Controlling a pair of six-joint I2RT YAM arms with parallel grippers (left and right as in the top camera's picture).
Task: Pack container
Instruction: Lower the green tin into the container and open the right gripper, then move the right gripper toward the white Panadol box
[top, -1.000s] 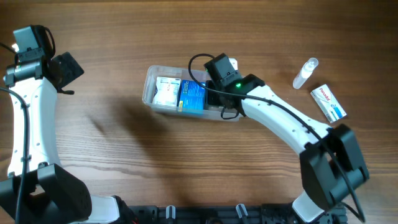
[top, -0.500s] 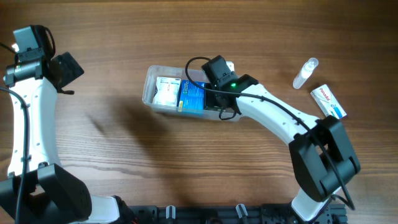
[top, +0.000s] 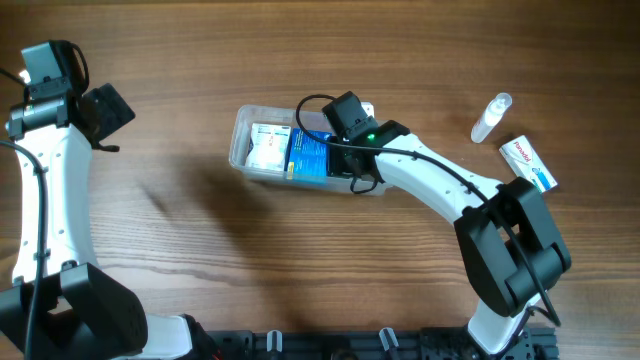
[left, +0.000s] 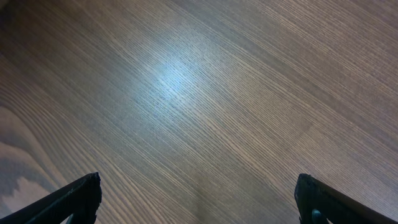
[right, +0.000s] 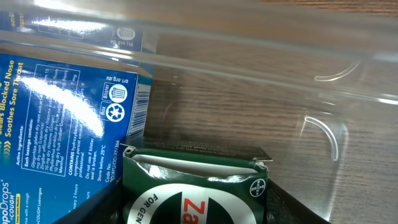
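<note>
Moved: the right arm (top: 440, 185) has swung its elbow and rear link toward 9 o'clock since the earlier frame, and its wrist has crept slightly the same way over the container (top: 240, 140); the left arm (top: 45, 200) has not shifted.
Container: on the counter (top: 200, 250), just to the 12 o'clock side of its centre, long side running 9 to 3 o'clock.
Contents: a white box (top: 266, 146) at the 9 o'clock end, and a blue box (top: 310, 155) touching it on its 3 o'clock side.
Right end effector (right: 196, 205): clamped on a green box (right: 196, 186), with one dark finger (right: 93, 208) against each side.
Green box: its top flap is crumpled; it is over the free 3 o'clock end of the container, with the blue box just beside it at 9 o'clock and the clear wall at 12 o'clock in the wrist view. Whether it touches the floor of the tub cannot be told.
Left end effector (left: 199, 208): fingers wide apart, nothing between them, over bare counter, well apart from the container at its 9 o'clock.
Bottle (top: 491, 117): small and clear, standing on the counter at 3 o'clock of the container.
Carton (top: 528, 165): white with red lettering, near the bottle at its 5 o'clock and not touching it.
</note>
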